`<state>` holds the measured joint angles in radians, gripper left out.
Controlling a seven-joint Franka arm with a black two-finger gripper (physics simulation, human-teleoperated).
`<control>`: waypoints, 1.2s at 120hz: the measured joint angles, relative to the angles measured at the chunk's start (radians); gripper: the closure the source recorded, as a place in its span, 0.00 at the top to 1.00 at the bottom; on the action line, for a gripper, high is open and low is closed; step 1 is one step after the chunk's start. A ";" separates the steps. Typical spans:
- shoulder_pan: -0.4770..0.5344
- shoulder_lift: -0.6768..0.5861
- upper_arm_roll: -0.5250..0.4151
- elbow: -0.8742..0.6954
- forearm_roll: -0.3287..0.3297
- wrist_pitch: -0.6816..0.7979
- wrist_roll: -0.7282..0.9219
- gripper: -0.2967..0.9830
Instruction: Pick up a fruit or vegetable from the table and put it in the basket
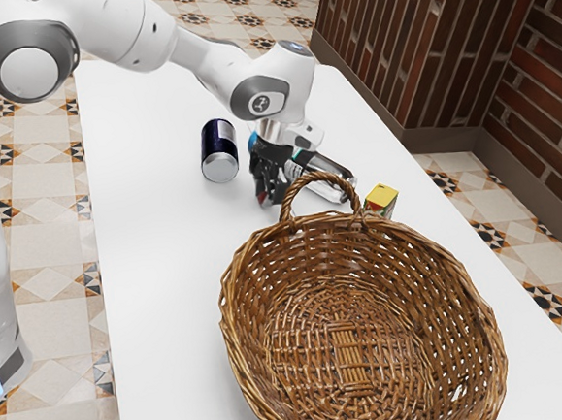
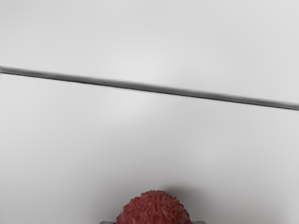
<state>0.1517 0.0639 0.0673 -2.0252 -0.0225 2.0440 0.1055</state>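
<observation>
In the exterior view my gripper (image 1: 269,195) is low over the white table, between a dark can and the basket's handle. A bit of the red fruit (image 1: 263,199) shows at its fingertips. The wrist view has the round, bumpy red fruit (image 2: 154,209), like a lychee, at the lower edge. Grey fingertips meet it from two sides, so the gripper (image 2: 153,222) is shut on it. A soft shadow lies beside the fruit on the table. The brown wicker basket (image 1: 229,321) stands upright with bare wicker visible inside.
A dark blue can (image 1: 220,149) stands on the table (image 1: 160,278) near the hand. Beyond the gripper, a black and silver container (image 1: 323,177) is partly behind the basket's arched handle (image 1: 319,177). A small yellow-topped box (image 1: 381,197) is close to the basket's far rim.
</observation>
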 joint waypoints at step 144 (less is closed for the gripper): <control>0.006 0.285 -0.905 0.769 0.438 -0.632 -0.288 0.35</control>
<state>0.1578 0.3486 -0.8376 -1.2562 0.4153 1.4119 -0.1826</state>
